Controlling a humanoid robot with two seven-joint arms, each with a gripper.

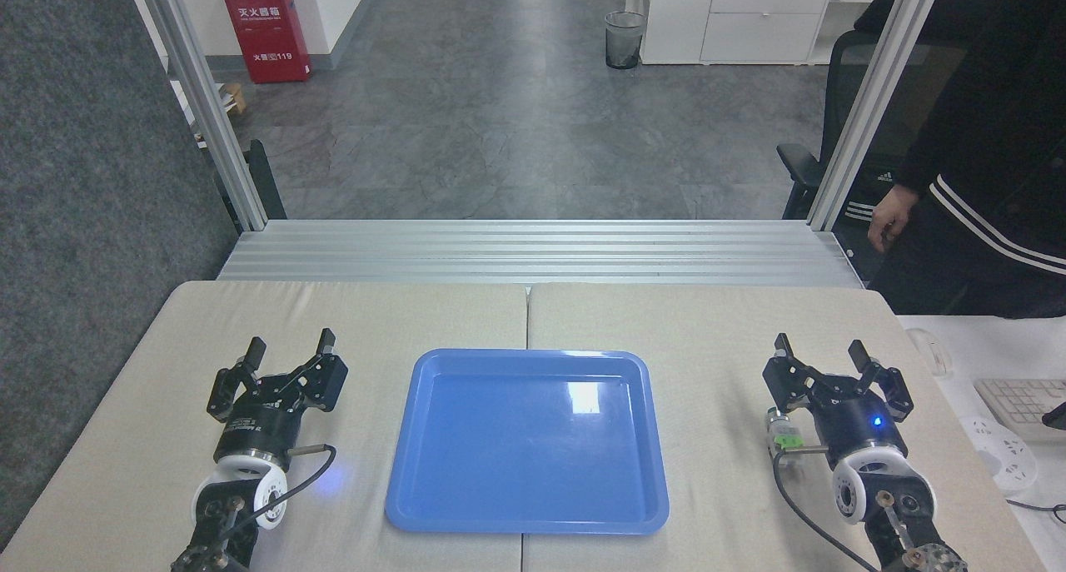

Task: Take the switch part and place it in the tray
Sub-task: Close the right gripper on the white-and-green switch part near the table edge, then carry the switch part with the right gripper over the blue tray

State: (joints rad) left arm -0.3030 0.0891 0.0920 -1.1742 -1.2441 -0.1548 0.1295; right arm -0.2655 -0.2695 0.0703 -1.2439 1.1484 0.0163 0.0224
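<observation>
Because the small switch part [781, 435], a white blocky piece with a bright green clip and a silver-grey cylindrical end, lies on the beige padded tabletop [716, 322] just beside the right pincer [822, 357], at its nine o'clock and partly tucked under the black wrist body, a careless descent could knock it away or pin it under the housing. The black cable looping beside it might also snag it. That pincer's fingers stand apart, empty; the left pincer [287, 349] is likewise spread and idle. The large glossy blue plastic tray [526, 522] sits empty between them, with nothing blocking the path. Farther off, at two o'clock, a person's hand [884, 220] hangs beyond the aluminium frame.
</observation>
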